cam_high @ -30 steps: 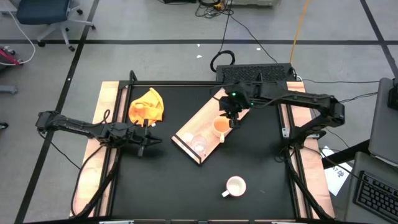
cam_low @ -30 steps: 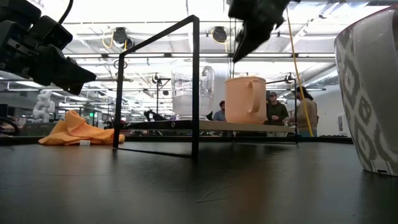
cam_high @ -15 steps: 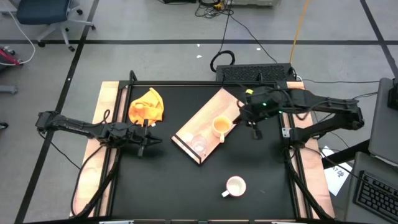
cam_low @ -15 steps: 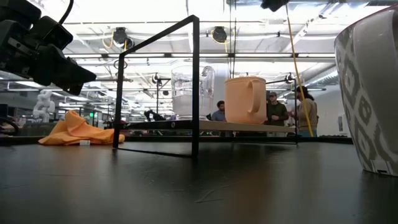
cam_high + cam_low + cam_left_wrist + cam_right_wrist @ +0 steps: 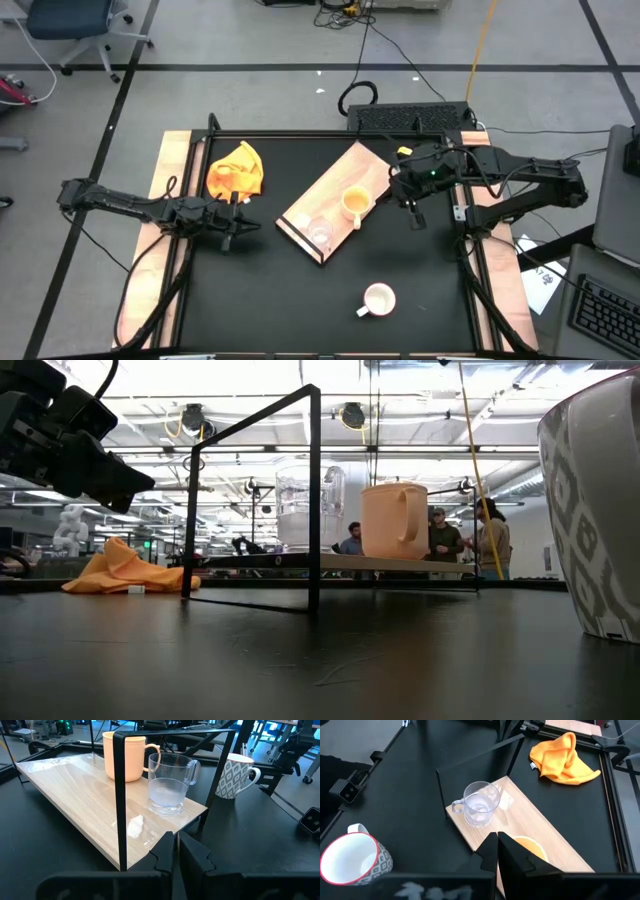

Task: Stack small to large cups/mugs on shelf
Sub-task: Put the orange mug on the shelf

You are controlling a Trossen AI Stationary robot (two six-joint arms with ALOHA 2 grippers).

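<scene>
Two cups on the shelf [image 5: 335, 195], the white mug [image 5: 378, 299] on the tabletop.

We see the glass cup [image 5: 319, 231] near the shelf's dark end and the orange mug [image 5: 353, 202] just beside it, toward the shelf's middle; the white mug stands well apart from the shelf. The right gripper [image 5: 411, 213] hangs just off the shelf's long edge, near the orange mug, fingers together as far as we can judge. The left gripper [image 5: 232, 234] waits beyond the shelf's other long side, fingers together.

On the shelf [image 5: 335, 197] stand two cups: one clear glass cup [image 5: 319, 232], one yellow-orange mug [image 5: 353, 203]. Off it: one white mug [image 5: 379, 299], one yellow cloth [image 5: 236, 169].
</scene>
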